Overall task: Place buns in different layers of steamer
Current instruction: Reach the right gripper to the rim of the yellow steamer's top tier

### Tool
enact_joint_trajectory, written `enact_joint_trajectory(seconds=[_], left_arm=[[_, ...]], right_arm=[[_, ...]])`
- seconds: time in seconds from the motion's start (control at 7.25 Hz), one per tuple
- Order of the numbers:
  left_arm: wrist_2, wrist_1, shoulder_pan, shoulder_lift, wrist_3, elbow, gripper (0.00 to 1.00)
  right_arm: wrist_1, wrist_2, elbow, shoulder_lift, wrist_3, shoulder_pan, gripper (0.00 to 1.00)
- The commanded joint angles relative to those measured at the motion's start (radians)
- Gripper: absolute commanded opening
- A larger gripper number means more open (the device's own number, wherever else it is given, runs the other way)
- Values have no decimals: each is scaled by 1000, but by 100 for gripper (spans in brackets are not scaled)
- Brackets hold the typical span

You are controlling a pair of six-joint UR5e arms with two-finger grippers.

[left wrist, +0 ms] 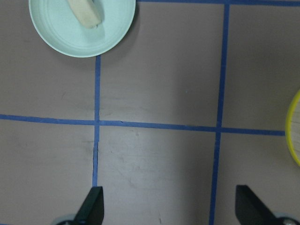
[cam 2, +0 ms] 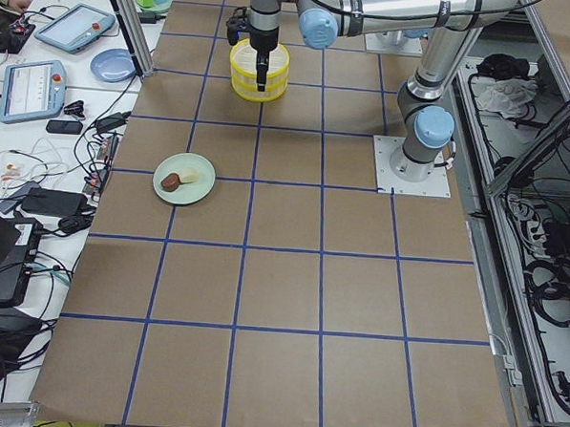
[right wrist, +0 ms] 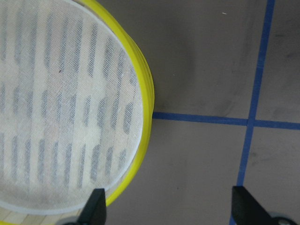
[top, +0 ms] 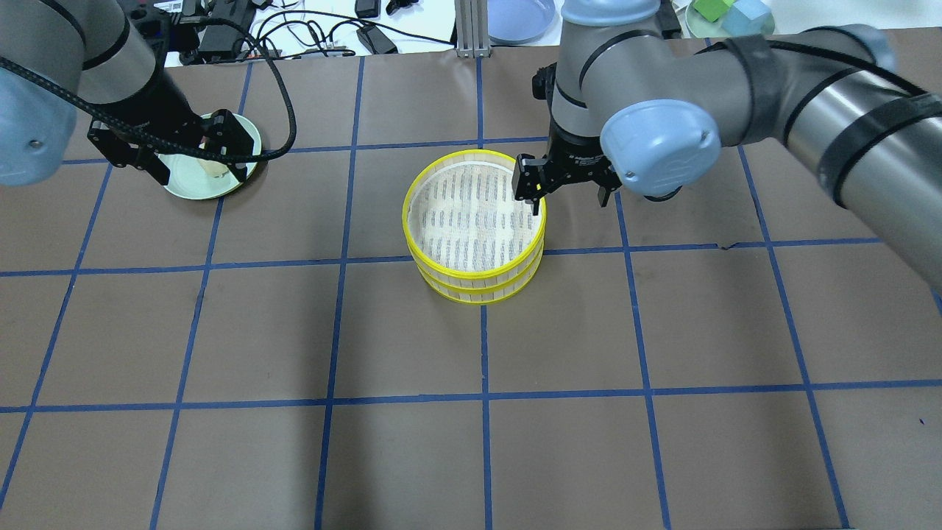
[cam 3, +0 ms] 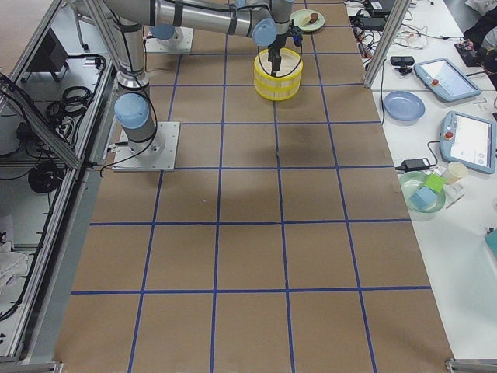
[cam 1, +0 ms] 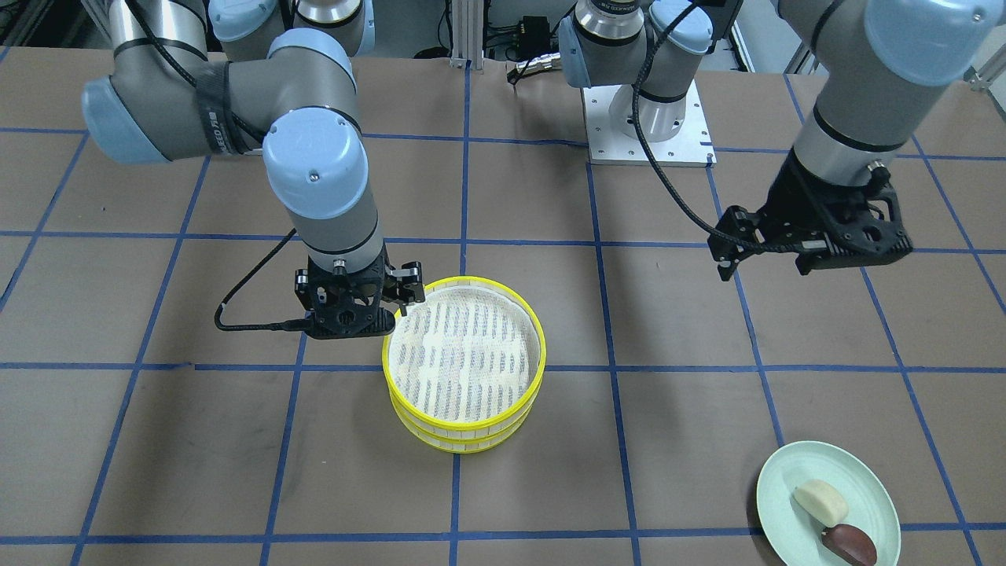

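Early in the job, by the look of it: neither bun in a tray yet. Lying on the green plate (cam 1: pixel 864 479), toward the left-arm side of the bench (cam 1: pixel 676 440) and well apart from the steamer: cream bun (cam 1: pixel 817 500) and brown bun (cam 1: pixel 849 542), just beside each other, perhaps touching. Stacked at mid-bench: top tray (cam 1: pixel 464 362), bare down to its white mesh, seated squarely on the lower tray (cam 1: pixel 464 446), whose inside is hidden beneath it. Right jaws spread wide and holding nothing, set astride the top tray's yellow rim on the side toward the right arm, one tip over the mesh, the other outside over the bench; hard to tell whether touching the rim. Left jaws likewise wide open and empty, hanging above bare bench near the plate but short of it, going by the wrist view, with only the cream bun showing at that view's upper edge. Step in hand, judged from this: taking hold of the top tray to lift it off and open the lower layer. Next move: come down a little, close on the rim wall, then lift straight up to avoid dragging the lower tray along, and set it down beside. Meanwhile, shift the left jaws over one bun and pinch gently across its narrow width.
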Motion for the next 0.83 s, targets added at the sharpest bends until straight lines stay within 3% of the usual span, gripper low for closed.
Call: enact_joint_trajectory(seconds=[0.0,0.28,0.41,0.69], left_arm=[[-5,198,64,-113,-7,0,100],[-9,434,75,-272,-11,1,100],[-9,568,83,-346,-2,1,100],[-34,607,136,-443,-2,12,100]], right_arm=[[-64,-1,28,44,4,3,42],[-64,-2,28,46,4,3,2],[-76,1,27,43,4,2,0],[-91,-8,12,5,0,-3,0]])
